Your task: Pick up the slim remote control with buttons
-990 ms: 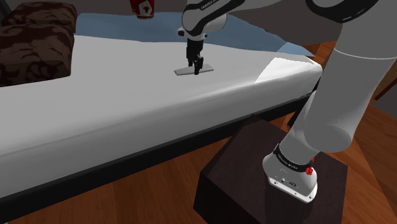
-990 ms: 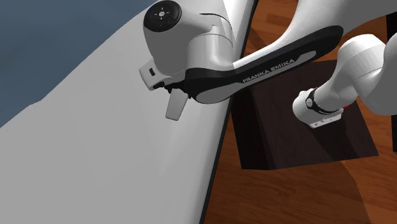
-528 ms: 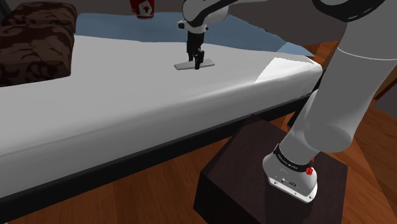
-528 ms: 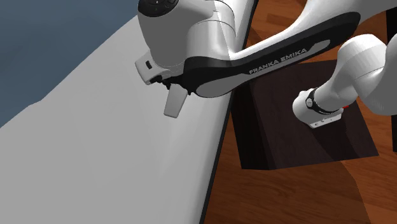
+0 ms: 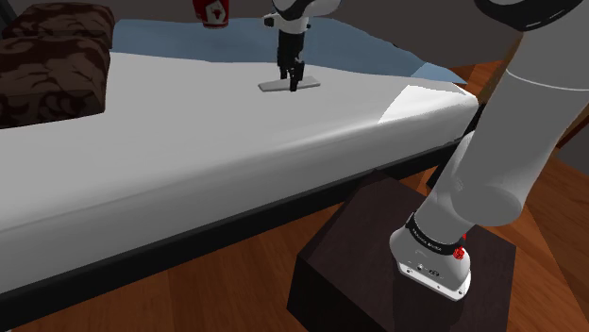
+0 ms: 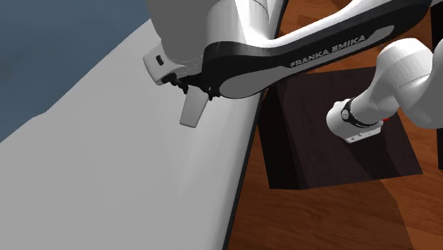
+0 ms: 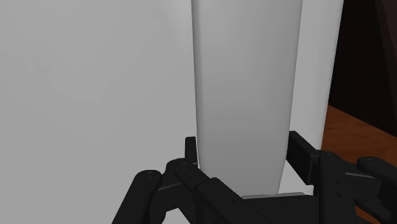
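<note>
The black gripper (image 7: 245, 167) is clenching the slim remote control (image 7: 245, 89). Its fingers (image 7: 191, 153) are pressing on the two long edges, so the hold is running across the narrow width. From the shoulder view, the gripper (image 5: 294, 80) is pointing straight down and biting the remote (image 5: 288, 85) roughly midway along its length. The remote is lying level between the jaws.

From the second exterior view, the remote (image 6: 192, 110) is poking out flat from under the white hand. It is sitting over the white bed (image 6: 106, 177), near the edge facing the floor. I am judging it to be just clear of the sheet, though I cannot be sure of a gap.

It is drawn plain pale grey and I am not making out any buttons. It is looking like a light, stiff, smooth bar, so nothing should bend or crush. A smooth shell could slip or swing if pinched near one end, so the middle of the long sides is the sensible place to hold it.

Further out, a blue blanket (image 5: 170, 42) is covering the far side of the bed. A brown patterned cushion (image 5: 47, 57) is resting at its end. The arm is rising from a dark box stand (image 5: 378, 255) on a wooden floor (image 5: 217, 292).
</note>
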